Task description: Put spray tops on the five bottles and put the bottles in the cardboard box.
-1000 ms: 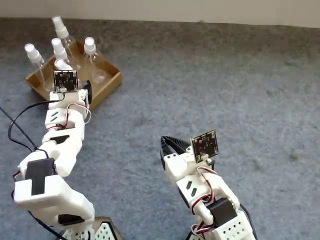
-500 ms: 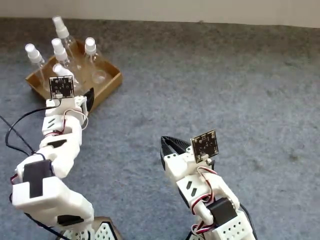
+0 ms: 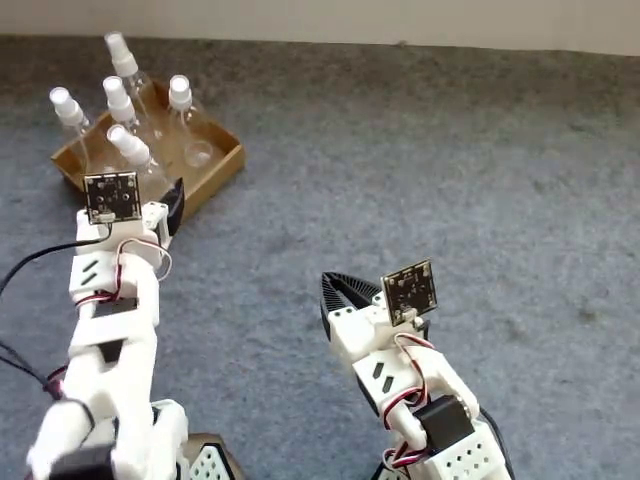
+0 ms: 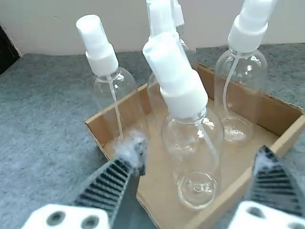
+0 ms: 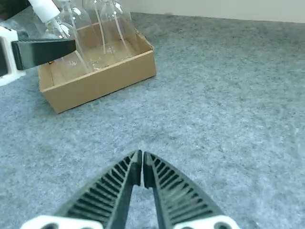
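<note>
The cardboard box (image 3: 214, 176) sits at the far left of the table with several clear bottles in it, each with a white spray top. The nearest bottle (image 3: 133, 150) stands tilted by the box's front wall. My left gripper (image 3: 171, 206) hovers just in front of that wall. In the left wrist view it (image 4: 201, 150) is open, its fingers (image 4: 116, 174) either side of the nearest bottle (image 4: 190, 143) without touching it. My right gripper (image 5: 142, 156) is shut with nothing in it and rests low over the carpet (image 3: 340, 290) near the front middle.
Grey carpet (image 3: 430, 170) covers the table, bare from the box to the right edge. In the right wrist view the box (image 5: 100, 78) is far off, with one finger of the left gripper (image 5: 43, 50) beside it.
The left arm has drawn back from the box toward the front, uncovering the nearest bottle, which stays standing in the box. The right arm has not moved.
</note>
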